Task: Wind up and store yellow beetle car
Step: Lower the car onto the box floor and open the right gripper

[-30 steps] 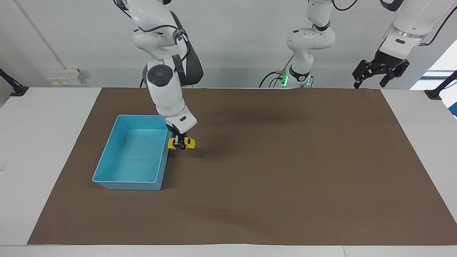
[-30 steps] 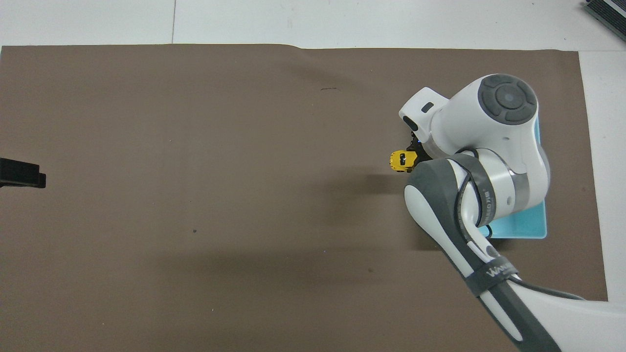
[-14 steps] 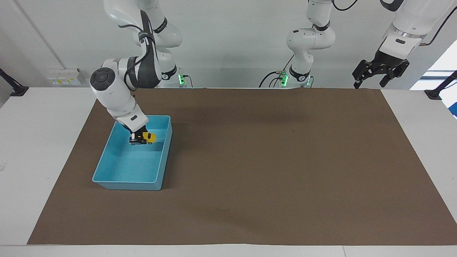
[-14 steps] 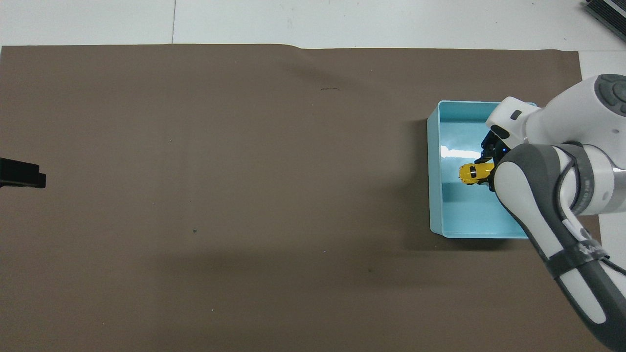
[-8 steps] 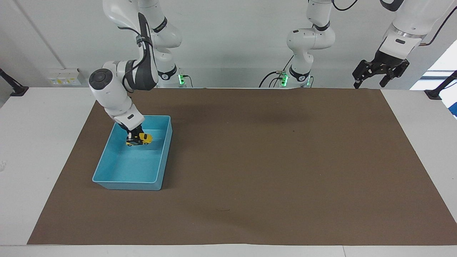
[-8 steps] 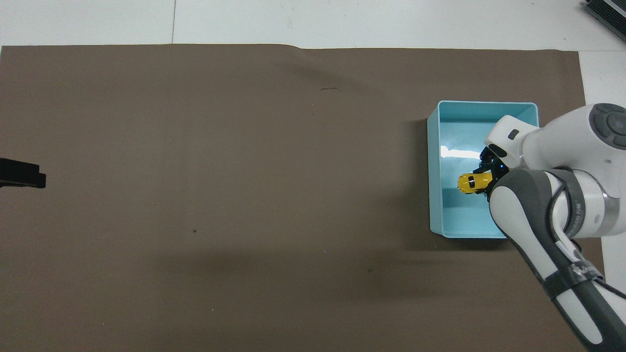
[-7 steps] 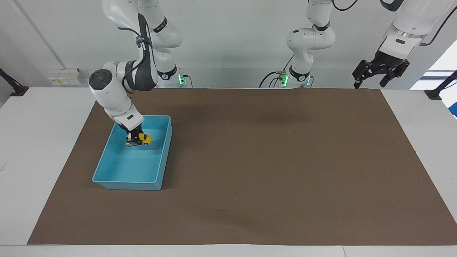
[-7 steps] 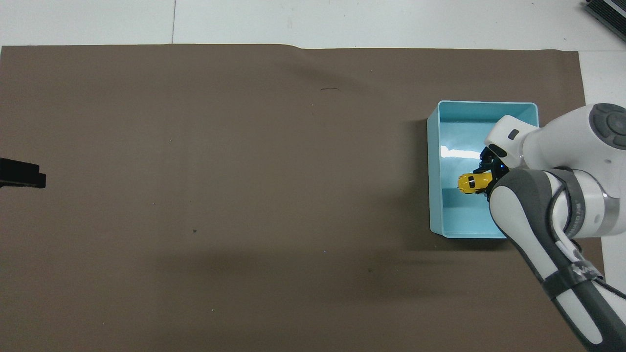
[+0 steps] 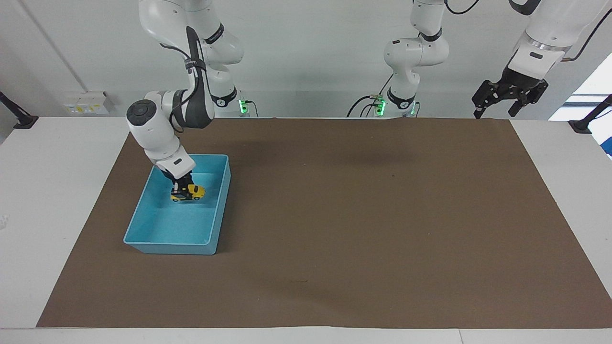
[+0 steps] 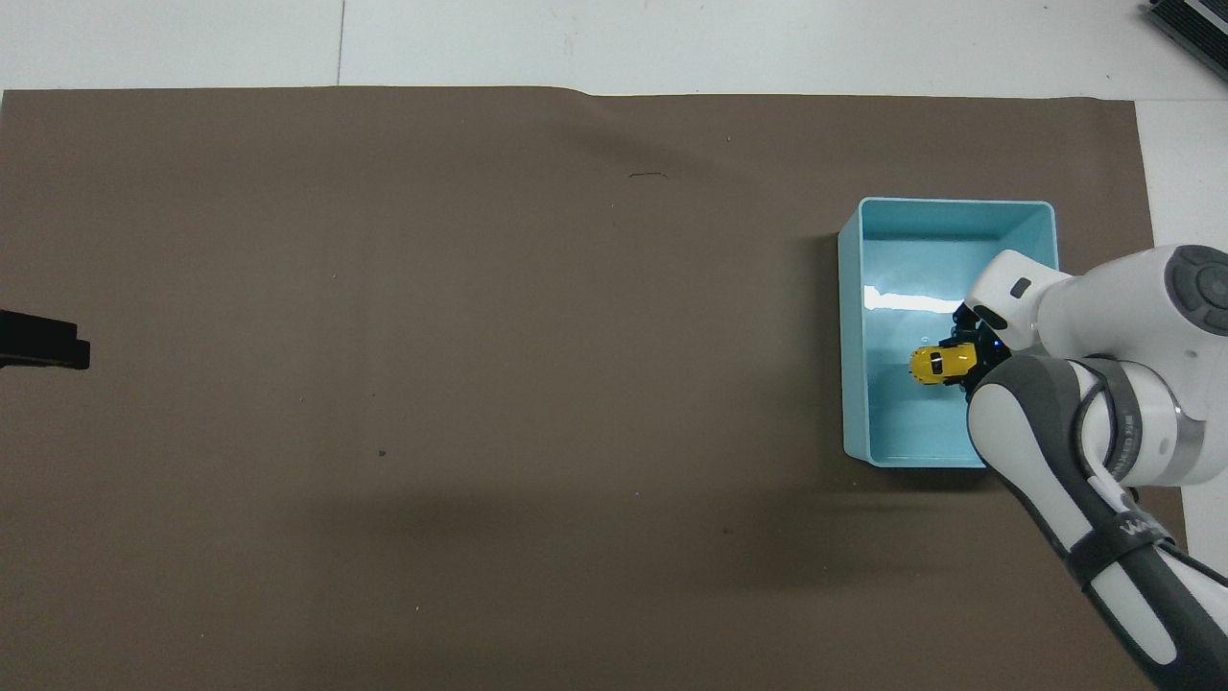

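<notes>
The yellow beetle car (image 9: pixel 192 192) (image 10: pixel 940 364) is low inside the blue tray (image 9: pixel 167 249) (image 10: pixel 850 336), in the half nearer the robots. My right gripper (image 9: pixel 182 189) (image 10: pixel 969 363) reaches down into the tray and is shut on the car's rear. I cannot tell whether the wheels touch the tray floor. My left gripper (image 9: pixel 494 113) waits, raised and open, at the left arm's end of the table with nothing in it. Only its dark tip (image 10: pixel 43 352) shows in the overhead view.
A brown mat (image 9: pixel 363 215) covers most of the white table (image 9: pixel 43 191). The tray stands on the mat toward the right arm's end. A wall socket (image 9: pixel 86 102) sits past the table's edge.
The right gripper carried the car from the mat beside the tray to over the tray. In the last half second it lowered the car deeper inside. The left arm has not moved.
</notes>
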{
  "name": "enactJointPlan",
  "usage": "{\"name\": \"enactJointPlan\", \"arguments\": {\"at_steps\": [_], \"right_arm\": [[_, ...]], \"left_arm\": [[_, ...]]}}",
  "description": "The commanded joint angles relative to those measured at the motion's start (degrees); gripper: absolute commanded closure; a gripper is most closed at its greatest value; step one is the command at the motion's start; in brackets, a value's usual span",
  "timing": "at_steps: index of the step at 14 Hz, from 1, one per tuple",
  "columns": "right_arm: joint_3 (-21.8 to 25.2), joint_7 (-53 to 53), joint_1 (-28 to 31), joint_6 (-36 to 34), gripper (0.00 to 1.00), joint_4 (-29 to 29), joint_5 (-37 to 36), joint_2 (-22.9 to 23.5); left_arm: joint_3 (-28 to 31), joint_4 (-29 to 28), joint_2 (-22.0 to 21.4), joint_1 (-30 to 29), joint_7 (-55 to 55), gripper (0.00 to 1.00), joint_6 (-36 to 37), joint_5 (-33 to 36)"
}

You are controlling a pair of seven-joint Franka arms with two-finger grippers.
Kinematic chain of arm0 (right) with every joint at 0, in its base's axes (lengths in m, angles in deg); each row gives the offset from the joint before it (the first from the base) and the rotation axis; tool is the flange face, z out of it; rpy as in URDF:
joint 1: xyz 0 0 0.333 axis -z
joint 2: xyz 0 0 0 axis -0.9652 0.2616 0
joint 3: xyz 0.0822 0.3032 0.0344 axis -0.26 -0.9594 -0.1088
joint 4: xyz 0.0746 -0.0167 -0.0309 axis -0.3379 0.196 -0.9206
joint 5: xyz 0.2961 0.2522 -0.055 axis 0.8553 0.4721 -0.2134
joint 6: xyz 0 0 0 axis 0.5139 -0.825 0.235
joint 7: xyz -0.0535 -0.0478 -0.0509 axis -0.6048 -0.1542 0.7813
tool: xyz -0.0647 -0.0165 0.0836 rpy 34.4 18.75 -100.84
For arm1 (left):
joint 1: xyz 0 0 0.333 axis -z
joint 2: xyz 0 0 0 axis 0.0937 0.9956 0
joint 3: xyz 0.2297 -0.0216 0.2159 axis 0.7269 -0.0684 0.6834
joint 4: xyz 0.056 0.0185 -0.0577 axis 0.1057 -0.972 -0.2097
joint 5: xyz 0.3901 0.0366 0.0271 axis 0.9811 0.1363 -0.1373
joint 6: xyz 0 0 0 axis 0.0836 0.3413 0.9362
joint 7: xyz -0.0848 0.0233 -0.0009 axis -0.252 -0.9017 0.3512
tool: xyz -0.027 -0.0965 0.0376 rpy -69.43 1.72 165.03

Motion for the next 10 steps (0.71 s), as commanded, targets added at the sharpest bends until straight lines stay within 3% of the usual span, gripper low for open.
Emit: {"name": "enactJointPlan", "arguments": {"at_steps": [1,10], "right_arm": [[-0.56,-1.5,1.03,1.56,0.88,0.56,0.09,0.84],[-0.56,-2.03,0.94,3.85,0.87,0.56,0.09,2.42]], "left_arm": [[-0.66,0.25,-0.52,-1.22,0.13,0.0,0.88,-0.56],[-0.66,0.25,-0.52,-1.22,0.21,0.0,0.87,-0.65]]}}
